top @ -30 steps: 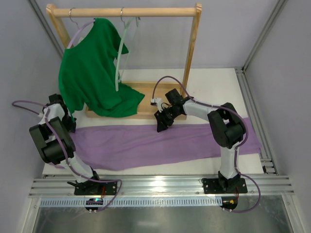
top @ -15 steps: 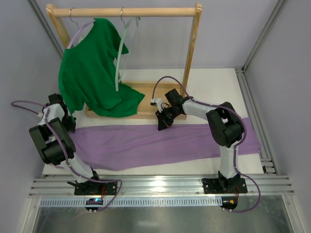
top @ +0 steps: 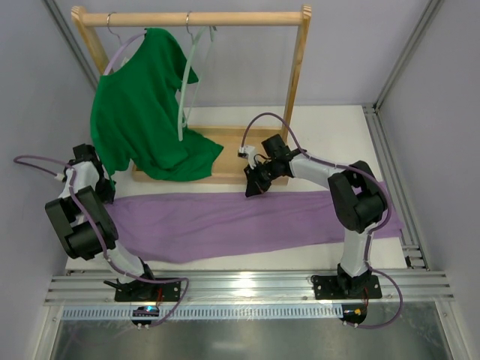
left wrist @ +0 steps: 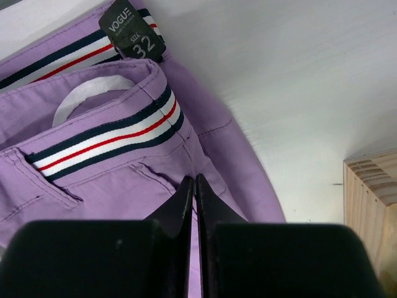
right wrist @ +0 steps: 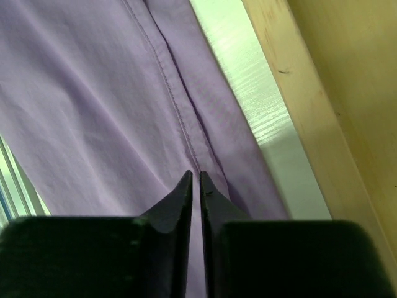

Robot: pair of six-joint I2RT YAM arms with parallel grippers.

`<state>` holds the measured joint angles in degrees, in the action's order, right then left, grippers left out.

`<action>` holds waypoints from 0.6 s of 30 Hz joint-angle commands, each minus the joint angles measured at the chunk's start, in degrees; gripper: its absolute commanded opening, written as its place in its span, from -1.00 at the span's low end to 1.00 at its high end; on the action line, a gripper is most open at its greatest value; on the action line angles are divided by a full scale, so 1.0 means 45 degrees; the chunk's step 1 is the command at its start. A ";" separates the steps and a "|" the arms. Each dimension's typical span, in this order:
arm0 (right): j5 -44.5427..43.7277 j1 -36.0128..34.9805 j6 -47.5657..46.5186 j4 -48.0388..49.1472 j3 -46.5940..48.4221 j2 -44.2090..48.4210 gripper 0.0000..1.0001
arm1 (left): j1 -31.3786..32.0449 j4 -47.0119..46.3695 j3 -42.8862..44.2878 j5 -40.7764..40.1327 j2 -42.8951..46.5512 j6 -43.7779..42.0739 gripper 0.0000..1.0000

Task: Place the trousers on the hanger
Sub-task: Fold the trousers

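Left gripper (left wrist: 192, 186) is pinched tight on the trousers (top: 247, 221), just below the striped waistband (left wrist: 105, 139). The trousers lie stretched across the table (top: 330, 127) in front of the rack (top: 296, 75). Right gripper (right wrist: 193, 180) is shut but empty just above the far seam, mid-leg. Best to grip that seam first, lift both ends together, level and taut, then carry them toward the hanger (top: 187, 97) on the rail (top: 247, 16).
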<state>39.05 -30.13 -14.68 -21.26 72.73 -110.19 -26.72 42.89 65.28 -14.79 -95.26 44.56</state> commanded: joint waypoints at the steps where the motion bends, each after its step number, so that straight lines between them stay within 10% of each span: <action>1: 0.0269 0.0035 -0.0137 0.0213 0.0127 0.0405 -0.71 | -0.0097 -0.0645 -0.0188 -0.0211 0.0662 0.0099 -0.99; 4: 0.0794 0.0152 -0.0682 -0.0740 0.0574 -0.0138 -0.28 | -0.0058 -0.0645 -0.0247 -0.0074 0.0604 0.0157 -0.99; 18: 0.1244 0.0328 -0.1211 -0.1994 0.1630 -0.1274 -0.10 | -0.0078 -0.0919 -0.0619 0.0278 0.0427 0.0275 -0.99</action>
<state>42.87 -28.67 -18.04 -28.40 77.03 -115.52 -26.74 40.71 62.81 -13.91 -94.21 44.97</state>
